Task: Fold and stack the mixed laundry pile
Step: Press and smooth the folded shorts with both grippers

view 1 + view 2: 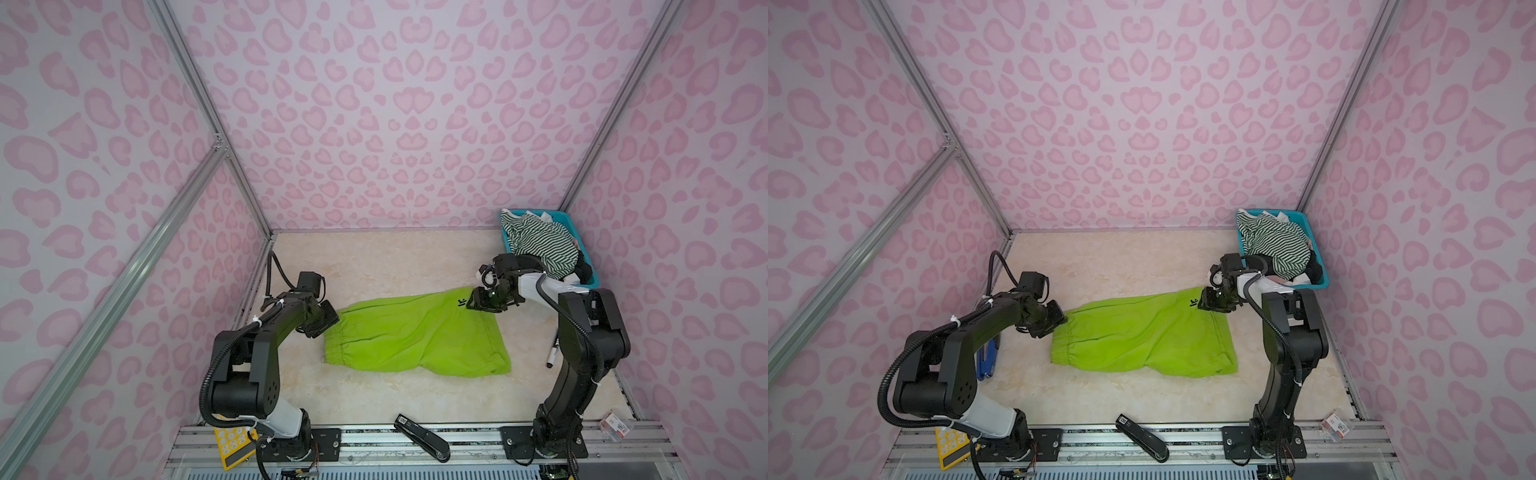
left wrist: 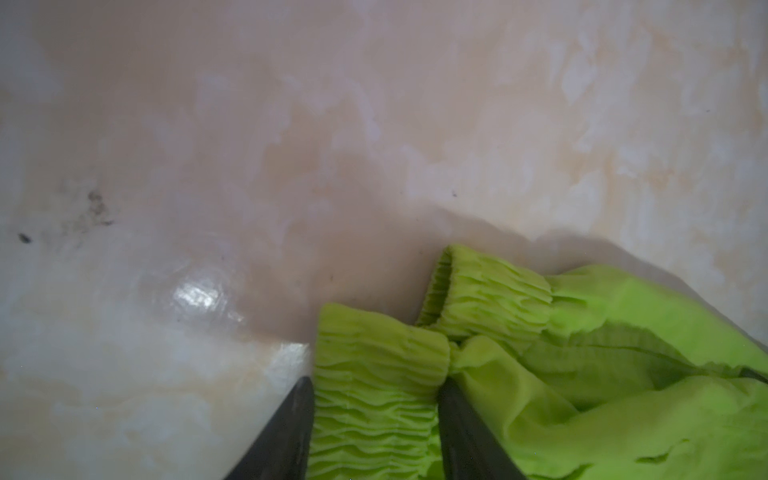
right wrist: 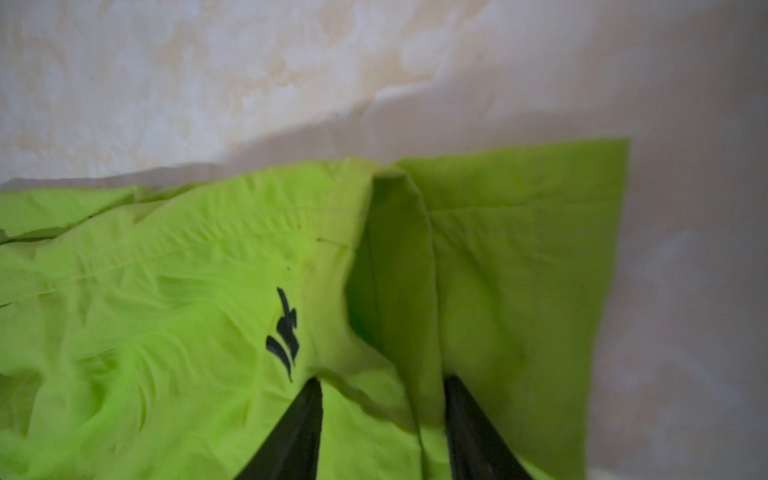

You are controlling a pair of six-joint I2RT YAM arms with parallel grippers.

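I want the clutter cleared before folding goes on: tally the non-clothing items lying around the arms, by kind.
Staplers: 2 (black stapler, blue stapler)
Calculator: 1
Marker: 1
Small box: 1
Basket: 1
Total: 6

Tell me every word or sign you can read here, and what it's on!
No words can be read anywhere.
Lime-green shorts: a small black logo, a sign, not letters.
Black stapler: white label, too small to read.
Yellow calculator: keys too small to read.
Small box: red-and-white label, blurred.
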